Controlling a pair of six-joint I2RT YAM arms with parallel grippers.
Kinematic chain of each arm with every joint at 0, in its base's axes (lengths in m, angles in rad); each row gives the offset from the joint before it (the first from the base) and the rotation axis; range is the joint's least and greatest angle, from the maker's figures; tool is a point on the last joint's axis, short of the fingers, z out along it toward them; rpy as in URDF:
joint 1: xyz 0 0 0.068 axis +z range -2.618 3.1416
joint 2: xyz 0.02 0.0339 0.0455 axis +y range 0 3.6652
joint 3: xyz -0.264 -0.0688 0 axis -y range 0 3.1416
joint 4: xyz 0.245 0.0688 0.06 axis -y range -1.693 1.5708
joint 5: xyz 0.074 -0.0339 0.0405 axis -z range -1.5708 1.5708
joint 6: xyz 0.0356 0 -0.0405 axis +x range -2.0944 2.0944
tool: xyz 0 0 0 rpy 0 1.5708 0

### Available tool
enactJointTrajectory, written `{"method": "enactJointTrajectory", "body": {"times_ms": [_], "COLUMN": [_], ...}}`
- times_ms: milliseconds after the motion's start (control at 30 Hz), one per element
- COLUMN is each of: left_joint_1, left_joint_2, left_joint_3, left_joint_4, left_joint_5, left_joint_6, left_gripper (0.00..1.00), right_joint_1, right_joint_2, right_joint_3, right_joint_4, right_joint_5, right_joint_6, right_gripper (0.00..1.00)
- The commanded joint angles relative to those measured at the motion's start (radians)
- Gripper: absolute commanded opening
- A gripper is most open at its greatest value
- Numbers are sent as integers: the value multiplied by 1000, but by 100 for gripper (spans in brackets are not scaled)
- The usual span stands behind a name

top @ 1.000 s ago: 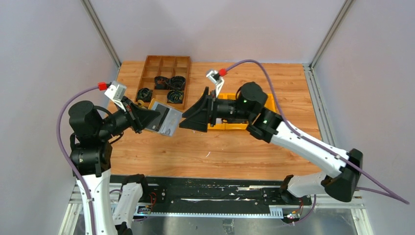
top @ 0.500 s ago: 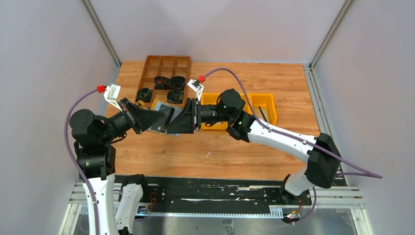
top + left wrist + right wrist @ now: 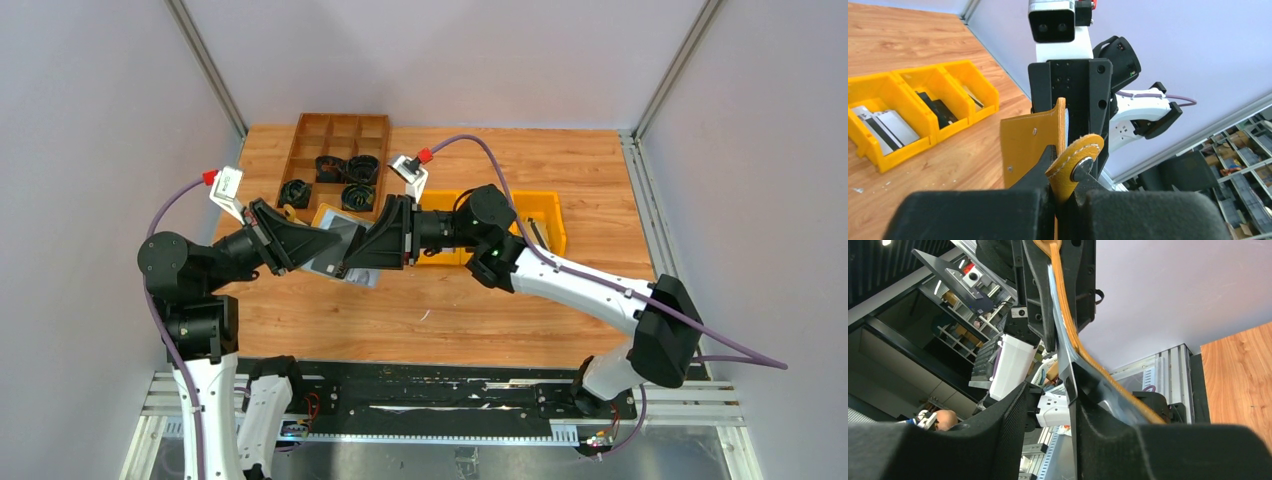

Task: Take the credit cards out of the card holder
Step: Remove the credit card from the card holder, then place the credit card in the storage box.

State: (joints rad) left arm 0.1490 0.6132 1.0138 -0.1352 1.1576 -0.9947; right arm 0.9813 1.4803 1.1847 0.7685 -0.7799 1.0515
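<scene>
Left hand (image 3: 1064,175) clamped shut on the mustard-yellow card holder (image 3: 1029,142) at its snap tab, holding it in the air above the desk (image 3: 470,320) between the two arms. Right hand (image 3: 1048,400), fingers apart, meets the holder's far edge, one finger against the pale sleeve. Yellow bins (image 3: 908,115) stand nearby.

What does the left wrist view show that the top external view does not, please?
Only the left wrist view: the snap stud on the strap of the holder, nipped by the left pincer. Only the top view: the brown tray and the holder's grey inner side. Both: the holder, yellow bins and right pincer.
</scene>
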Motion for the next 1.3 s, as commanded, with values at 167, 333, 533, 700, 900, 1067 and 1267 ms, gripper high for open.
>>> {"method": "enactJointTrajectory", "body": {"times_ms": [167, 333, 533, 700, 900, 1067, 1267], "left_joint_1": [-3, -2, -3, -2, -2, -2, -2], "left_joint_2": [2, 33, 33, 41, 43, 33, 61], "left_joint_3": [34, 72, 88, 134, 208, 290, 263], "left_joint_4": [-64, -143, -154, -224, -375, -551, -642], "left_joint_5": [48, 28, 8, -22, -129, -381, -480], "left_joint_6": [39, 90, 116, 184, 397, 711, 896], "left_gripper": [0, 0, 0, 0, 0, 0, 0], "right_joint_1": [-9, -9, -17, -36, -76, -167, -351], "right_joint_2": [-40, -66, -97, -121, -120, -174, -260], "right_joint_3": [-25, -66, -97, -121, -131, -155, -53], "right_joint_4": [108, 102, 80, 46, 19, -148, -847], "right_joint_5": [-4, 9, 10, 22, -10, -62, 84], "right_joint_6": [57, 44, 22, 17, 42, 0, -403], "right_gripper": [15, 1, 0, 0, 0, 0, 0]}}
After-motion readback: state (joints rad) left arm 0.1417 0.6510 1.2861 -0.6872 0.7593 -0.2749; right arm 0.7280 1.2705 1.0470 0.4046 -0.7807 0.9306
